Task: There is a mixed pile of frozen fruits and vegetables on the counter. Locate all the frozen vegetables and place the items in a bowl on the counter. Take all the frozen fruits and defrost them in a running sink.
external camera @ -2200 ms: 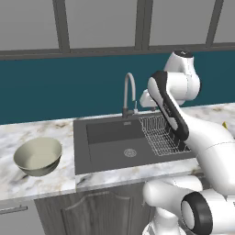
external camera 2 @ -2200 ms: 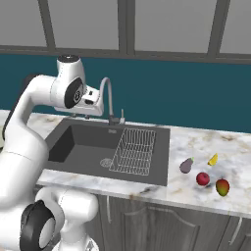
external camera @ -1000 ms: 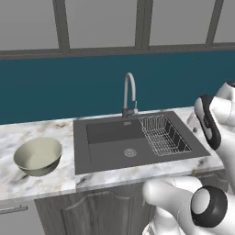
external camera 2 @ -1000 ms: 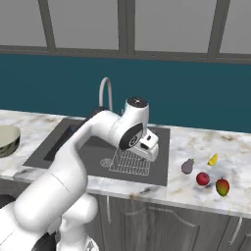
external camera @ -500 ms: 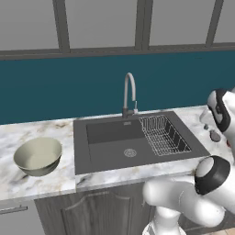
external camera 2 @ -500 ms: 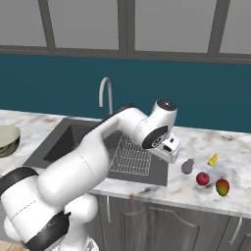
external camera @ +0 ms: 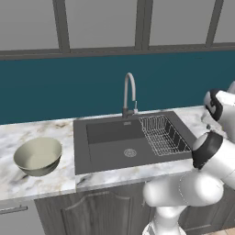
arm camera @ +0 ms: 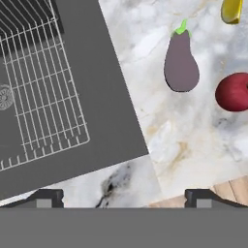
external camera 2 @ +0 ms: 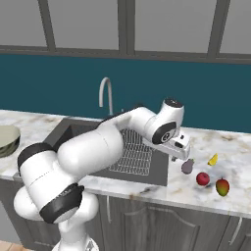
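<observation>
On the white marble counter (external camera 2: 230,162) right of the sink lies the pile: a dark purple eggplant (external camera 2: 187,166) (arm camera: 180,65), a yellow-orange piece (external camera 2: 213,160) (arm camera: 231,9), a glossy red fruit (external camera 2: 203,179) (arm camera: 233,92) and an orange-red fruit (external camera 2: 222,187). My gripper (external camera 2: 179,153) (arm camera: 125,196) hovers over the counter's front edge by the sink's right rim, just left of the eggplant, open with nothing between its tips. The pale bowl (external camera: 39,156) (external camera 2: 7,133) stands far left of the dark sink (external camera: 110,151).
A wire dish rack (external camera: 163,133) (arm camera: 38,97) fills the sink's right half, with the drain (external camera: 130,153) beside it. The chrome faucet (external camera: 130,94) (external camera 2: 105,93) rises behind the basin. My own arm spans the sink in the right base view. The counter's front edge is close below the hand.
The arm has swung right, from over the sink's back to above the rack and then to the counter beside the eggplant. The fruits, vegetables and bowl have stayed put.
</observation>
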